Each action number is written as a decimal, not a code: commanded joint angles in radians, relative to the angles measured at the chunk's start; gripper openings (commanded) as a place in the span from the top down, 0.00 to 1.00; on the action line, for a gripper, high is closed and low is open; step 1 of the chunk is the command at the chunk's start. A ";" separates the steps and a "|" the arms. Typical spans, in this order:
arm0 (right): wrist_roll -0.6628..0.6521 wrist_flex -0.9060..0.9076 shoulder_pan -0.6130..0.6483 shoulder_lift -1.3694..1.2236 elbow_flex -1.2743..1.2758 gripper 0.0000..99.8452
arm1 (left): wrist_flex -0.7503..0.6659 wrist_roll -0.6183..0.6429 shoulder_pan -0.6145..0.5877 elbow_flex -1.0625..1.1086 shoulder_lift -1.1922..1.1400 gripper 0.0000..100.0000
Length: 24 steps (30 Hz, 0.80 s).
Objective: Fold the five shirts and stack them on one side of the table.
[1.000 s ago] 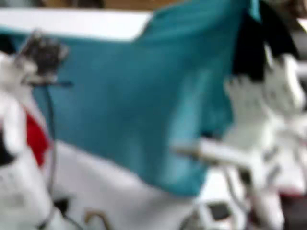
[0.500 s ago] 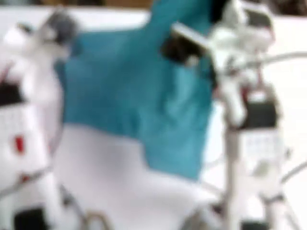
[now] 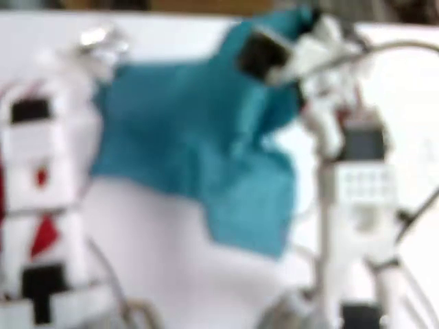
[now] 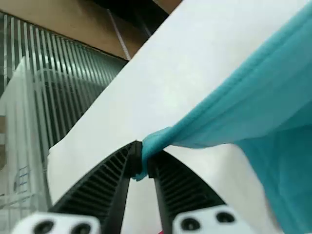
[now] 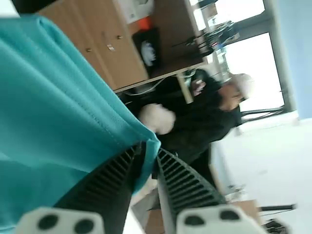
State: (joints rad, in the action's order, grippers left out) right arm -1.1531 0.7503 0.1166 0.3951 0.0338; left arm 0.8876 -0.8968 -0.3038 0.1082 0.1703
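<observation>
Since a second ago the teal shirt (image 3: 199, 144) has drawn in from a broad sheet across the high view to a narrower, creased drape. The right arm (image 3: 363, 178) has swung up from the 3 o'clock edge, so its upper end now sits near 1 o'clock.

In the high view the shirt hangs lifted between the two arms. Its upper edge runs from about 10 o'clock, beside the left arm (image 3: 41, 157), up to 1 o'clock. Its lowest corner sags towards 5 o'clock over the white table (image 3: 171, 274).

In the left wrist view the left gripper (image 4: 141, 152) has its ribbed fingers pressed nearly together on a bunched corner of the shirt. From there the cloth stretches taut away over the table. A clear ribbed bin (image 4: 29, 112) stands beyond the table's edge.

In the right wrist view the right gripper (image 5: 148, 148) is pinched narrow on a stitched hem of the shirt, which spreads out from its fingers. A wooden cabinet (image 5: 97, 44) stands well behind it.
</observation>
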 commanded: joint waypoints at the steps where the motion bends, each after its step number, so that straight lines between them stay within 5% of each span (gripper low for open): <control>1: 0.029 0.076 -0.010 0.005 -0.006 0.98 | -0.018 -0.003 0.028 -0.007 -0.037 0.98; 13: -0.071 0.047 -0.044 0.005 -0.071 0.98 | -0.017 -0.025 -0.006 -0.045 -0.086 0.98; 24: -0.011 0.111 -0.045 0.001 -0.074 0.98 | -0.017 -0.031 -0.002 -0.027 -0.097 0.98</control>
State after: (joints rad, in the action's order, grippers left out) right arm -1.2068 0.8301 0.0859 0.3951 -0.0245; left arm 0.8861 -0.9198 -0.2961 0.0898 0.0690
